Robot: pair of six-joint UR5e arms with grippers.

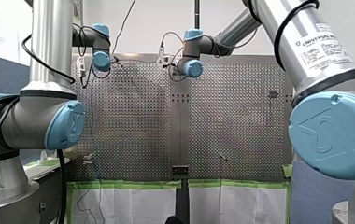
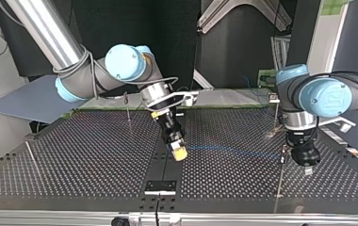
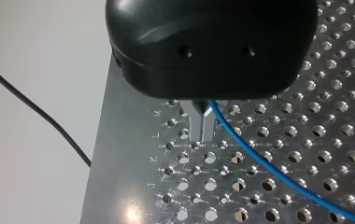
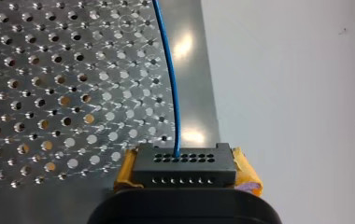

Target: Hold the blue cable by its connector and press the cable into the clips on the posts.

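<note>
Above the table [image 3: 117,158], right jaws clamp the connector [image 4: 185,169], left jaws pinch the blue cable [image 3: 259,158]

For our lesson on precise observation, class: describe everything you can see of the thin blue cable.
The thin blue cable looks round, smooth and plastic-sheathed, a single strand. One end enters the holed face of a black plastic connector, clamped between the yellow pads of my right gripper. From there it runs in a gentle curve over the perforated metal table to my left gripper, then on past it and down over the table's edge.
</note>
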